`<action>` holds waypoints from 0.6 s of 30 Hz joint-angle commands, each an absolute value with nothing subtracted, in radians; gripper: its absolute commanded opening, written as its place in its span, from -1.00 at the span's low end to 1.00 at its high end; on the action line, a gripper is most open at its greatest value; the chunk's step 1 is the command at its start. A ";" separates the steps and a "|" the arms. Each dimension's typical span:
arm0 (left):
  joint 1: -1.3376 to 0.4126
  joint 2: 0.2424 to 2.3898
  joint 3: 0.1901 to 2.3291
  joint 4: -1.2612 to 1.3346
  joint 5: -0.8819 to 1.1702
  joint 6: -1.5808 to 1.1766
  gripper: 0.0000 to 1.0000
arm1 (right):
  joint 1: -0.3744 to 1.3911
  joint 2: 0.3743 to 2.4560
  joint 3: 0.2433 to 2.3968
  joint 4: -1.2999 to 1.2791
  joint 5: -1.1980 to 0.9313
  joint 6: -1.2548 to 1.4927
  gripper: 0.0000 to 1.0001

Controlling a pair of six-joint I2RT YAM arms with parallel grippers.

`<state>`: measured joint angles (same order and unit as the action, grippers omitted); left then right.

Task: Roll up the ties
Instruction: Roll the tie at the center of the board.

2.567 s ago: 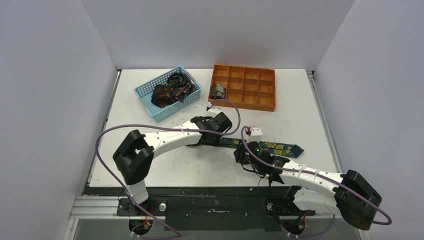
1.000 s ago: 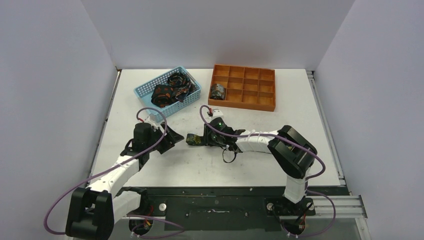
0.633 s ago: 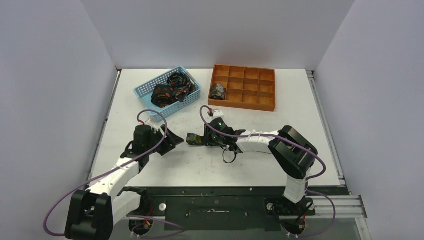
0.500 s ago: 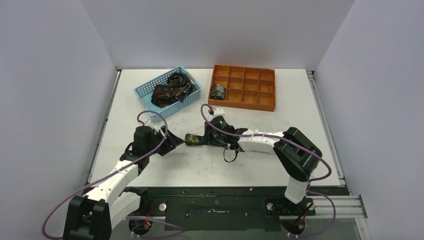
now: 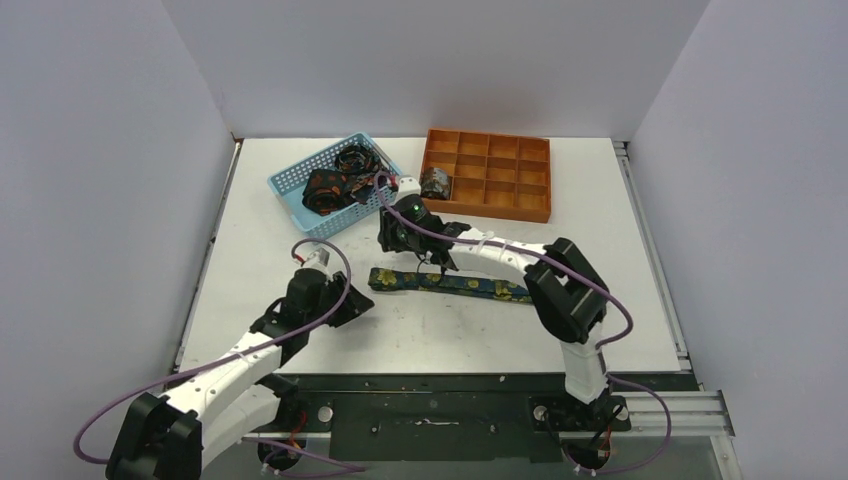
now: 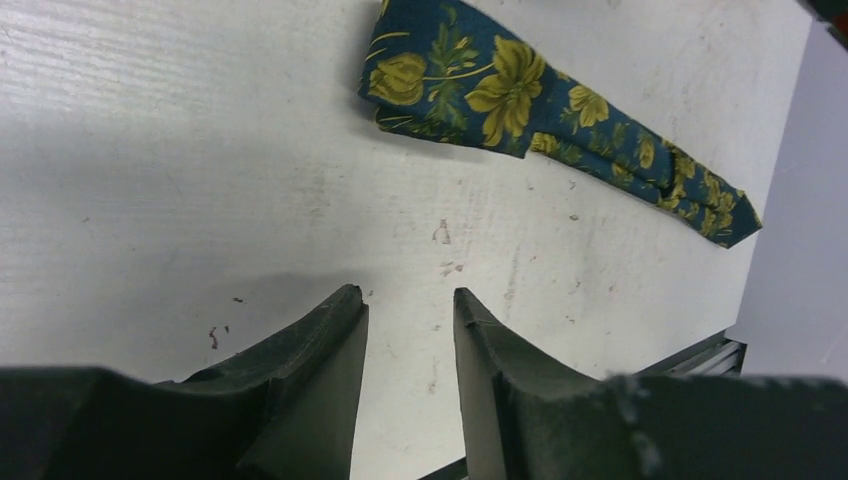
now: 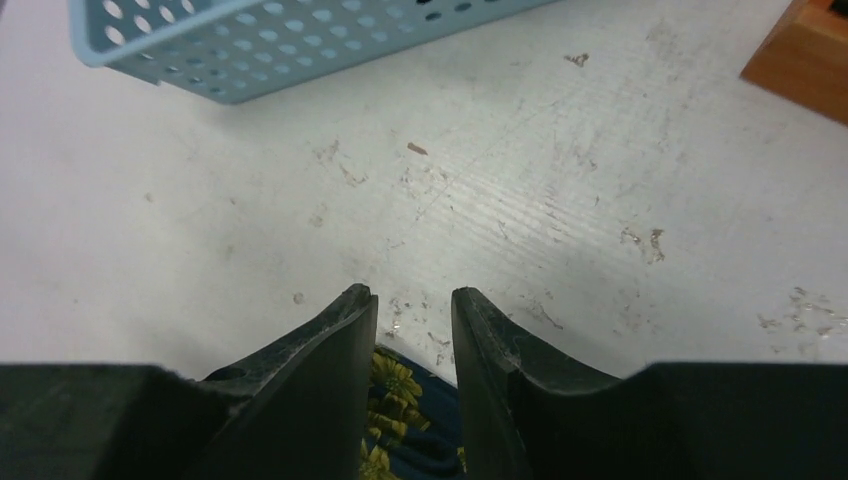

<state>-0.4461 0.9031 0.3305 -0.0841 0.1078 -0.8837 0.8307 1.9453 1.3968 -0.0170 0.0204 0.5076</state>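
Note:
A navy tie (image 5: pixel 450 284) with yellow-green flowers lies flat and stretched out on the table. In the left wrist view, the tie (image 6: pixel 500 90) lies ahead of the fingers. My left gripper (image 5: pixel 357 304) (image 6: pixel 408 295) is open and empty, just near-left of the tie's left end. My right gripper (image 5: pixel 389 240) (image 7: pixel 412 292) is open and empty, above the table between the tie and the basket. A bit of the tie (image 7: pixel 405 420) shows below its fingers. One rolled tie (image 5: pixel 435 182) sits in the orange tray. Dark ties with orange print (image 5: pixel 338 182) lie in the basket.
The light-blue mesh basket (image 5: pixel 290 200) (image 7: pixel 300 40) stands at the back left. The orange compartment tray (image 5: pixel 500 175) (image 7: pixel 810 50) stands at the back centre. Purple cables loop over both arms. Grey walls close in three sides.
The right gripper let go of the tie and moved back toward the basket. The tie still lies stretched out flat. The left gripper drew nearer to the front edge.

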 commanded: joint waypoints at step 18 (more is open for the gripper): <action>-0.551 1.236 0.363 0.309 0.015 -0.927 -0.88 | 0.809 2.155 1.472 -0.067 -0.097 0.377 -0.40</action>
<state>-0.5255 1.2037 0.2993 0.2260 0.0818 -0.9356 0.8165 2.1712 1.5036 -0.0788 -0.0807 0.4080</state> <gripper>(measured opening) 0.072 0.307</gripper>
